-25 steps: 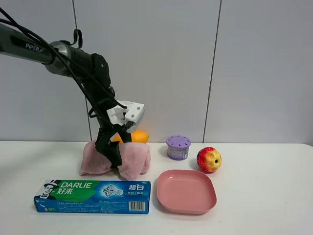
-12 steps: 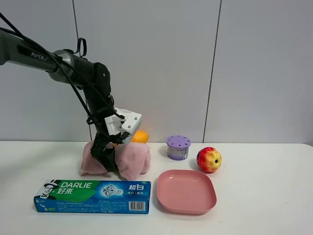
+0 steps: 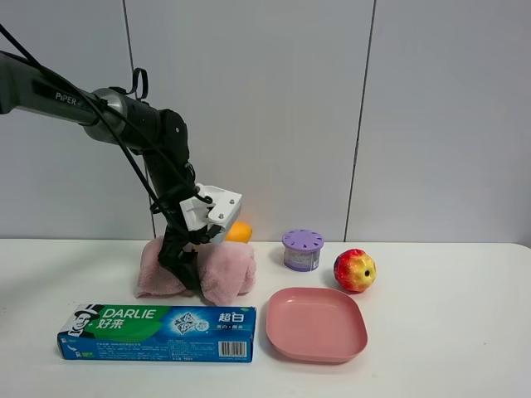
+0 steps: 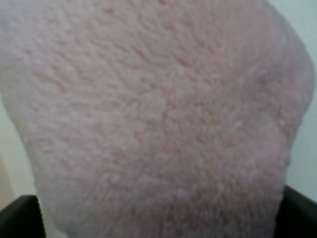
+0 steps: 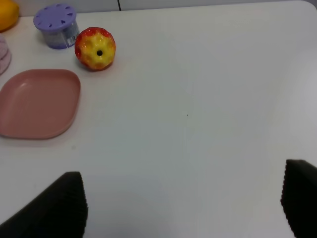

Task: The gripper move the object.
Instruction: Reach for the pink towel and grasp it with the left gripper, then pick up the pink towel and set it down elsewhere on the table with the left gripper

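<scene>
The fluffy pale pink towel (image 3: 228, 269) lies rolled on the white table, left of the middle. My left gripper (image 3: 189, 269) points down with its black fingers straddling the towel's middle, jaws open. In the left wrist view the towel (image 4: 158, 119) fills the frame, and the two fingertips (image 4: 20, 218) show only at the lower corners, wide apart. My right gripper (image 5: 183, 208) is open and empty over bare table; it does not show in the exterior view.
A DARLIE toothpaste box (image 3: 158, 332) lies in front of the towel. A hard pink square plate (image 3: 315, 323) sits to its right. A red-yellow apple (image 3: 354, 269), a purple container (image 3: 302, 249) and an orange fruit (image 3: 239, 232) stand near the back wall.
My left gripper has come down and slightly left over the towel. The towel has not moved.
</scene>
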